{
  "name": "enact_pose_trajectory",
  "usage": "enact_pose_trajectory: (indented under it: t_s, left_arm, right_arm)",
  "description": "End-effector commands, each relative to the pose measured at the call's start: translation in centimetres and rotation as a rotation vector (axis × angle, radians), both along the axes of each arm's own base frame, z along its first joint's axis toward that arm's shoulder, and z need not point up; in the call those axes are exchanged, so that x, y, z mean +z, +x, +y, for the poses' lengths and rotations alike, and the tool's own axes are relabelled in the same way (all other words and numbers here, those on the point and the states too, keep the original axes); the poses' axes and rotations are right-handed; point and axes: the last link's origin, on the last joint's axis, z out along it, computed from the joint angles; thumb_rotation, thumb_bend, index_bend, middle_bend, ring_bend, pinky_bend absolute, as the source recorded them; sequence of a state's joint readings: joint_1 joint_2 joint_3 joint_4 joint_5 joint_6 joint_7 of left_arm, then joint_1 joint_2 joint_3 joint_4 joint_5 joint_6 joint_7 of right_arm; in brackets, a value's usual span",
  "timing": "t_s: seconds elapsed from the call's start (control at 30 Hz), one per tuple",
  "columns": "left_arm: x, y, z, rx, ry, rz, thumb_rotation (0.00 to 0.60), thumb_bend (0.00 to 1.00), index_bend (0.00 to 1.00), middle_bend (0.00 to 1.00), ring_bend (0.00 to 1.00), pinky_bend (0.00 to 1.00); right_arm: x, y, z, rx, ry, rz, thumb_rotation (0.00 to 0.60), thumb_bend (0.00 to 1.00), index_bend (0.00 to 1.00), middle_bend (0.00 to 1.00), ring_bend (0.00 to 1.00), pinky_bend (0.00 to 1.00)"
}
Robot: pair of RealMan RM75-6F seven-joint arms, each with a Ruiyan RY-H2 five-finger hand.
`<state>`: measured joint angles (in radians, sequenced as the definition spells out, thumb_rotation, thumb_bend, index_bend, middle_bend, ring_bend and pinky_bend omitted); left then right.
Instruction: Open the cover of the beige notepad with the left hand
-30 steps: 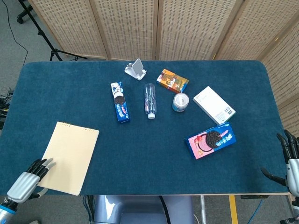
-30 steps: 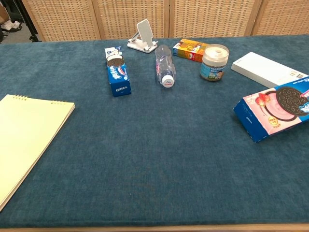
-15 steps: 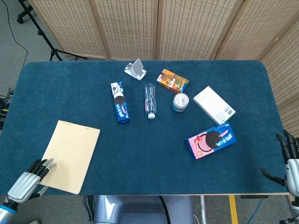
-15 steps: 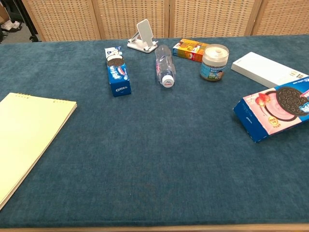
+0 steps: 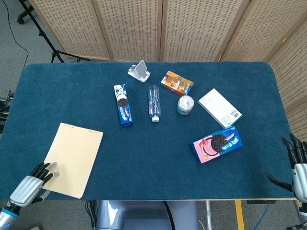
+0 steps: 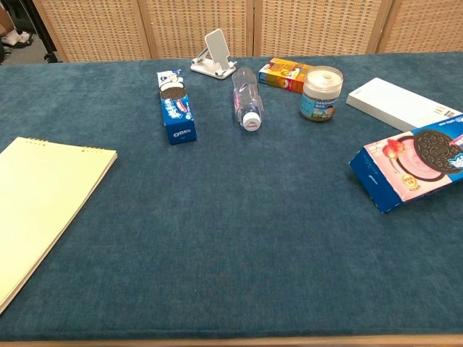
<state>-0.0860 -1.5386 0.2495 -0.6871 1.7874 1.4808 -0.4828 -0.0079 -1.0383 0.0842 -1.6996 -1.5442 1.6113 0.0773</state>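
The beige notepad (image 5: 74, 159) lies flat and closed near the table's front left corner, spiral edge pointing away from me; it also fills the lower left of the chest view (image 6: 43, 206). My left hand (image 5: 32, 183) sits at the pad's near left corner, fingertips resting on the cover, fingers slightly apart and holding nothing. My right hand (image 5: 298, 167) hovers off the table's front right edge, fingers spread and empty. Neither hand shows in the chest view.
Mid-table lie a blue Oreo box (image 5: 123, 105), a water bottle (image 5: 153, 102), a small jar (image 5: 184, 105), an orange box (image 5: 177, 83) and a white phone stand (image 5: 140, 71). A white box (image 5: 219, 108) and a pink Oreo box (image 5: 217, 144) lie to the right.
The notepad has slid and turned slightly to the right under my left hand's fingertips. The right hand has barely moved.
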Motion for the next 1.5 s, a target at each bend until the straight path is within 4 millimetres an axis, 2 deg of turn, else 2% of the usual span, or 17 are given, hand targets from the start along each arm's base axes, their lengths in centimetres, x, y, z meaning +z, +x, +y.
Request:
enact_pose_trajectory:
  t_s: [0.03,0.2,0.37,0.47,0.53,0.6,0.73,1.23,1.5]
  left_arm:
    - [0.0,0.0,0.0,0.000,0.000,0.000,0.600,0.47,0.32,0.00,0.00,0.00]
    - [0.0,0.0,0.0,0.000,0.004,0.001,0.600,0.52,0.34,0.00,0.00,0.00]
    - [-0.1,0.0,-0.1,0.002,0.001,-0.010,0.600,0.54,0.38,0.00,0.00,0.00]
    - [-0.1,0.1,-0.1,0.008,-0.002,-0.027,0.600,0.56,0.49,0.00,0.00,0.00]
    - [0.0,0.1,-0.2,0.018,-0.005,-0.050,0.600,0.57,0.63,0.00,0.00,0.00]
    - [0.1,0.1,-0.2,0.022,-0.007,-0.055,0.600,0.58,0.71,0.00,0.00,0.00]
    - [0.2,0.0,-0.4,0.027,-0.012,-0.059,0.600,0.59,0.77,0.00,0.00,0.00]
    - [1.9,1.2,-1.5,-0.013,-0.013,-0.106,0.600,0.60,0.81,0.00,0.00,0.00]
    - [2.4,1.7,-1.2,-0.019,0.014,-0.111,0.600,0.60,0.81,0.00,0.00,0.00]
  right_arm:
    - [0.0,0.0,0.0,0.001,0.000,0.000,0.600,0.00,0.00,0.00,0.00,0.00]
    - [0.0,0.0,0.0,0.002,0.000,-0.001,0.600,0.00,0.00,0.00,0.00,0.00]
    - [0.0,0.0,0.0,0.002,0.002,-0.004,0.600,0.00,0.00,0.00,0.00,0.00]
    - [0.0,0.0,0.0,0.003,0.003,-0.007,0.600,0.00,0.00,0.00,0.00,0.00]
    - [0.0,0.0,0.0,0.004,0.004,-0.010,0.600,0.00,0.00,0.00,0.00,0.00]
    - [0.0,0.0,0.0,0.004,0.005,-0.011,0.600,0.00,0.00,0.00,0.00,0.00]
    - [0.0,0.1,0.0,0.005,0.006,-0.015,0.600,0.00,0.00,0.00,0.00,0.00]
    - [0.2,0.0,0.0,0.003,0.007,-0.024,0.600,0.00,0.00,0.00,0.00,0.00]
    - [0.3,-0.1,0.0,0.002,0.005,-0.026,0.600,0.00,0.00,0.00,0.00,0.00]
